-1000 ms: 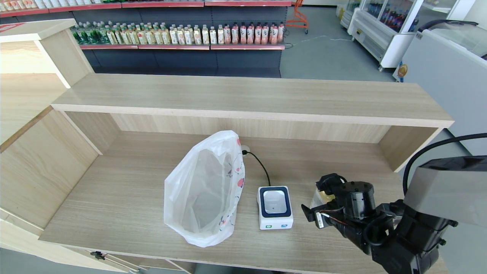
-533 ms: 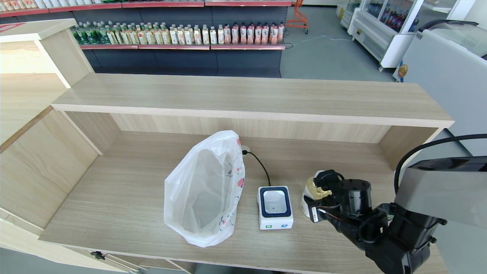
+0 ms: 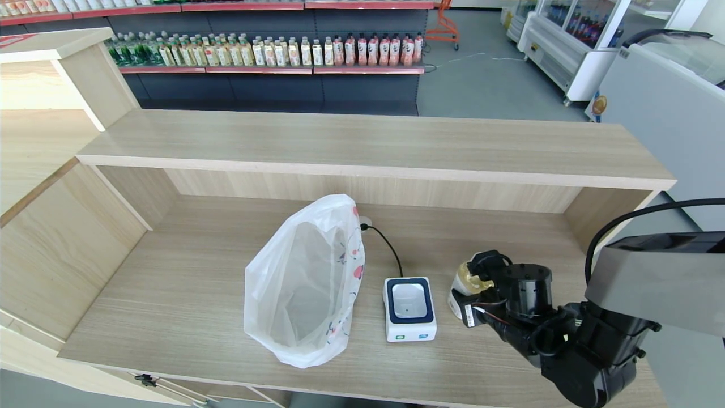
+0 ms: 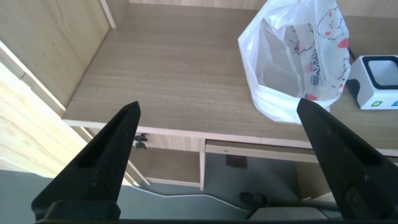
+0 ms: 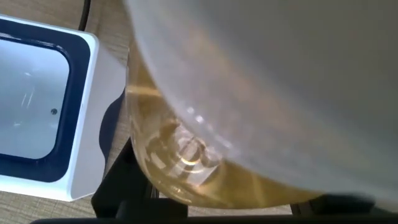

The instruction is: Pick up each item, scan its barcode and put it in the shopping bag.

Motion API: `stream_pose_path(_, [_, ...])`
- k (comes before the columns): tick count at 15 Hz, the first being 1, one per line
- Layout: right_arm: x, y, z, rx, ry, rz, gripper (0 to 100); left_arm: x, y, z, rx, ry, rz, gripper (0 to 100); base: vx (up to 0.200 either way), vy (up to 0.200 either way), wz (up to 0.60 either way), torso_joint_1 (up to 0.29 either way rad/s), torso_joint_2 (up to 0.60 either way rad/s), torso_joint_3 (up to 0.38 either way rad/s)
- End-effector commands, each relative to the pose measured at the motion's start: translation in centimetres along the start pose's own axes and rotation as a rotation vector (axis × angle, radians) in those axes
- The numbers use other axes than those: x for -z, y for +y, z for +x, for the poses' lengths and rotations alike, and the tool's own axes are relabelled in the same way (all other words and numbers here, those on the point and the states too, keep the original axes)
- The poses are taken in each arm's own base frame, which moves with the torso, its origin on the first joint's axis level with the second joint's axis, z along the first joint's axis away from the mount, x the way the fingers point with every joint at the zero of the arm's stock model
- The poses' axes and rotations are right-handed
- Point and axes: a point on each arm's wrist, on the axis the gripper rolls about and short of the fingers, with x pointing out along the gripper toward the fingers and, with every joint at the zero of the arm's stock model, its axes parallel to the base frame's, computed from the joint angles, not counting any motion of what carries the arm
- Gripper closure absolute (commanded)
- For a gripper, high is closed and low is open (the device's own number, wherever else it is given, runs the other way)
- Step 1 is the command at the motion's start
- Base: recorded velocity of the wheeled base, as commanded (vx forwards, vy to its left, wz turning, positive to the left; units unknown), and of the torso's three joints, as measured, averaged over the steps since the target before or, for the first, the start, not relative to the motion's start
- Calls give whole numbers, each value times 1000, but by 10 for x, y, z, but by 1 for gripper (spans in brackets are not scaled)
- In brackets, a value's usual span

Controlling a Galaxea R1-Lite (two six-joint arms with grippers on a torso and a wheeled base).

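Amber liquid sits in the clear bottle (image 3: 465, 282) clamped by the right jaws beside the scanner (image 3: 409, 309) — left jaws spread, empty.

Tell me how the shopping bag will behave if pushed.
The bag looks like thin, see-through plastic, so it would probably crumple rather than resist. It appears empty, so it is likely light and may slide on the smooth counter. Its open mouth could sag shut.

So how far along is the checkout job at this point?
Done: nothing yet; the shopping bag looks empty. In hand: the right gripper has its jaws shut on a clear container of yellowish liquid, held just right of the scanner, not over its window. Left: scan it, then bag it.
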Motion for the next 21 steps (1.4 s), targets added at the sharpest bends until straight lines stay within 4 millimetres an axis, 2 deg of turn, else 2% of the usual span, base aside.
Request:
stream_pose_path(1, [-2, 0, 3, 3, -10, -1, 100, 0, 0, 0, 0, 0, 0, 0, 0, 0, 0, 0, 0, 0])
stream_pose_path(4, [-20, -4, -8, -14, -66, 58, 100, 0, 0, 0, 0, 0, 0, 0, 0, 0, 0, 0, 0, 0])
stream_pose_path(6, [-42, -27, -32, -62, -138, 128, 100, 0, 0, 0, 0, 0, 0, 0, 0, 0, 0, 0, 0, 0])
stream_pose_path(10, [-62, -74, -96, -286, -167, 151, 100, 0, 0, 0, 0, 0, 0, 0, 0, 0, 0, 0, 0, 0])
stream_pose_path(12, [-73, -82, -125, -379, -174, 153, 100, 0, 0, 0, 0, 0, 0, 0, 0, 0, 0, 0, 0, 0])
stream_pose_path(14, [-83, -86, -156, -578, -172, 213, 100, 0, 0, 0, 0, 0, 0, 0, 0, 0, 0, 0, 0, 0])
stream_pose_path(16, [-85, -83, -165, -744, -138, 230, 100, 0, 0, 0, 0, 0, 0, 0, 0, 0, 0, 0, 0, 0])
stream_pose_path(21, [-84, -79, -165, -1047, -119, 218, 100, 0, 0, 0, 0, 0, 0, 0, 0, 0, 0, 0, 0, 0])
